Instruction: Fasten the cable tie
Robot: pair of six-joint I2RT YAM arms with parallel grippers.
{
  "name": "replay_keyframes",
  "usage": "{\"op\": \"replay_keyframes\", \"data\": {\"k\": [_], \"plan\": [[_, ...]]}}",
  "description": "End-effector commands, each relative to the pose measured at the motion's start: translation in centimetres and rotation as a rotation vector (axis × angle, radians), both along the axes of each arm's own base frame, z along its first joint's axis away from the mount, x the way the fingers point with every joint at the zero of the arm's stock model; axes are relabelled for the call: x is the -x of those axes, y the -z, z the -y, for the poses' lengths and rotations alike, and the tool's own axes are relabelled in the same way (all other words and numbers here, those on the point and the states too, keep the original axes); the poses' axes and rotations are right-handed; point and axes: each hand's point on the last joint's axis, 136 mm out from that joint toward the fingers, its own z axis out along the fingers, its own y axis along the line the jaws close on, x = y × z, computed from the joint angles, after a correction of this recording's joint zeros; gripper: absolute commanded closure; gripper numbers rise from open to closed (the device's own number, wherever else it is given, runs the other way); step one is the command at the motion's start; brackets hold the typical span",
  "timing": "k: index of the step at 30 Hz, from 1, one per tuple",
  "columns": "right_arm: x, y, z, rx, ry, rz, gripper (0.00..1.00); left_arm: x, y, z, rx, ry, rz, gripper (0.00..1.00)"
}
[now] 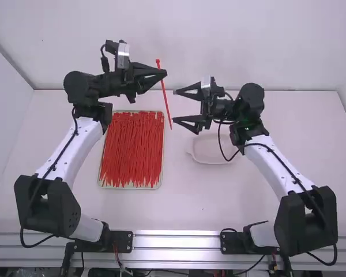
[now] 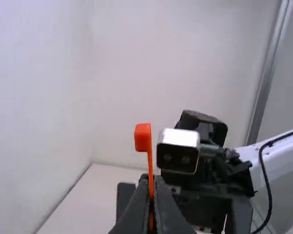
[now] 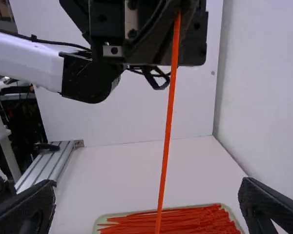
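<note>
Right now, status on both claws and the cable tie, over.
Left claw shut on cable tie, head up, tail hanging toward tray. Right claw open beside the tail, not touching. Nothing between them.

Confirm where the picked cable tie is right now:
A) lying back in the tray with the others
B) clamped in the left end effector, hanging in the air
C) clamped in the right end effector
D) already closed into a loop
B: the left end effector is shut on the cable tie, which hangs down as a straight strip, while the right end effector is open beside it, not touching it.
</note>
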Motion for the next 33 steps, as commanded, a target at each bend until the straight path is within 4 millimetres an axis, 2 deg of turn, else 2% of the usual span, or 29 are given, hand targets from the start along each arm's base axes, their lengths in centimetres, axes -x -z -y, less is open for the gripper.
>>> {"op": "replay_keyframes", "data": {"k": [1,3,11,20,26,30,31,32,33], "plan": [[-0.4,-0.8,-0.4,-0.006,0.017,0.016,0.02,1.4,-2.3,0.0,0.037,0.021,-0.033,0.98],[-0.2,-0.3,-0.8,0.007,0.009,0.017,0.07,1.7,-2.8,-0.1,0.055,0.027,-0.028,0.98],[0.3,1.3,-1.1,0.049,-0.020,-0.008,0.18,2.3,-4.0,-0.2,0.078,0.043,-0.049,0.98],[1.4,2.3,-2.3,0.074,-0.059,-0.001,0.31,1.6,-5.7,0.0,0.044,0.021,-0.058,0.98],[1.5,2.0,-2.4,0.066,-0.062,0.013,0.32,1.7,-4.7,1.4,0.005,0.049,-0.060,0.97],[1.3,0.8,-2.3,0.036,-0.053,0.015,0.32,1.1,-3.1,2.6,-0.027,0.045,-0.085,0.98],[1.1,0.5,-2.0,0.030,-0.046,0.017,0.37,1.1,-3.0,2.8,-0.031,0.046,-0.079,0.98],[0.9,0.4,-1.8,0.026,-0.039,0.016,0.50,1.2,-2.9,2.9,-0.034,0.050,-0.073,0.98],[0.8,0.4,-1.6,0.026,-0.033,0.019,0.73,1.2,-2.9,3.0,-0.035,0.052,-0.070,0.98]]}}
